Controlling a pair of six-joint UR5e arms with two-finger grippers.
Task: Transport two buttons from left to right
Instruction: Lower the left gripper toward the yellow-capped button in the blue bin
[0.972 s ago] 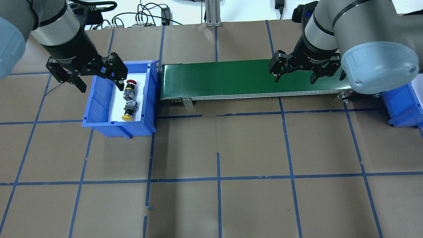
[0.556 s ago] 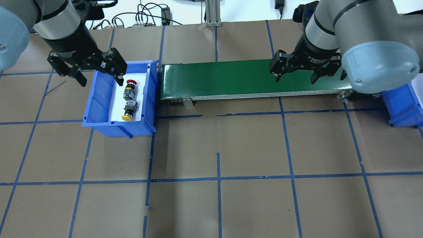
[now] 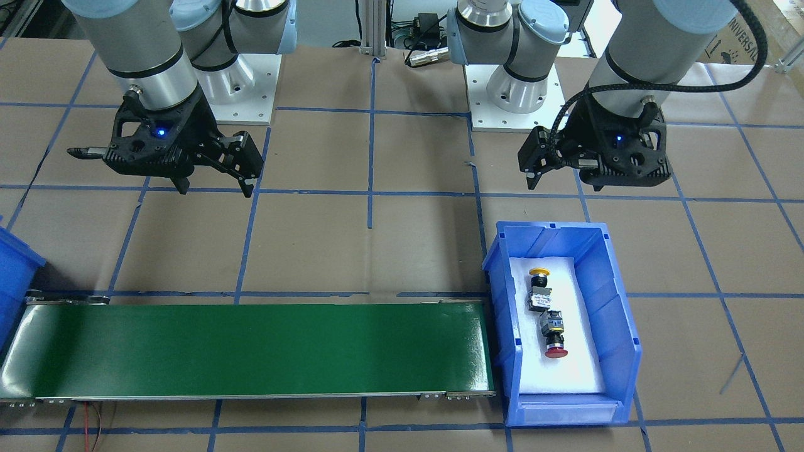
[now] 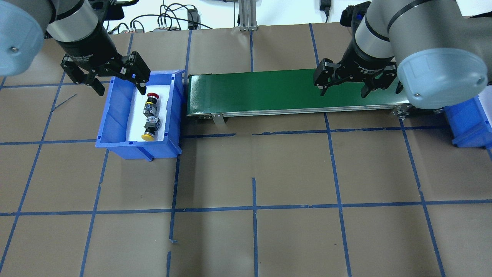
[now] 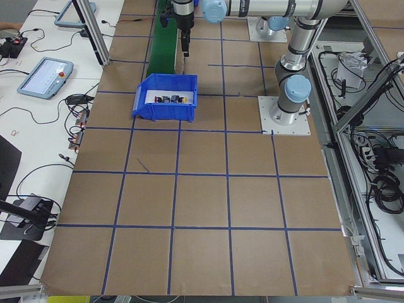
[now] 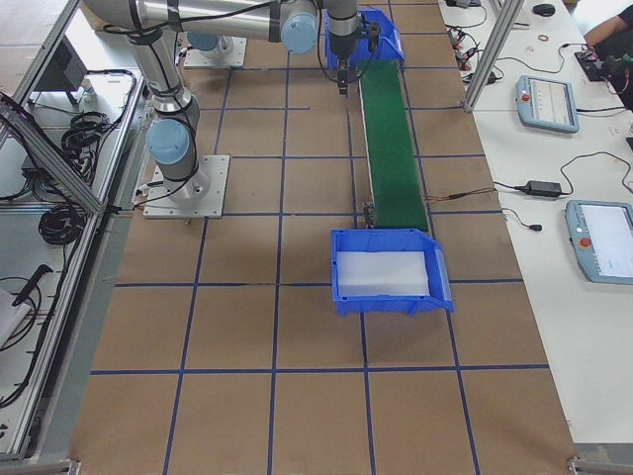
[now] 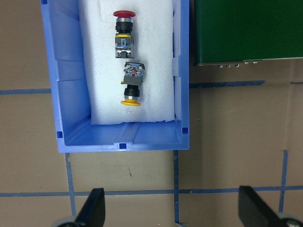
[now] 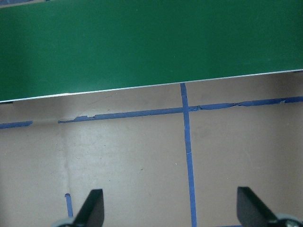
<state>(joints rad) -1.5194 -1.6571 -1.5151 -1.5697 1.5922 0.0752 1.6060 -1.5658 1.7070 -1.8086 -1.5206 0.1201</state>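
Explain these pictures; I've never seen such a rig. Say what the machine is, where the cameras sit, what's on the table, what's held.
Two robot arms stand at a paper-covered table. One camera looks from behind them, one faces them, two from the table's ends, one rides each wrist. The left gripper hovers open by a blue bin holding a red button and a yellow button. A green conveyor belt runs toward a second blue bin. The right gripper hangs open beside that belt. Nothing is held.

Brown-papered table (image 4: 292, 169), blue tape grid (image 4: 296, 207), white side bench (image 6: 514, 297) with what look like pendant tablets (image 6: 547, 103), loose cables (image 4: 165, 21)
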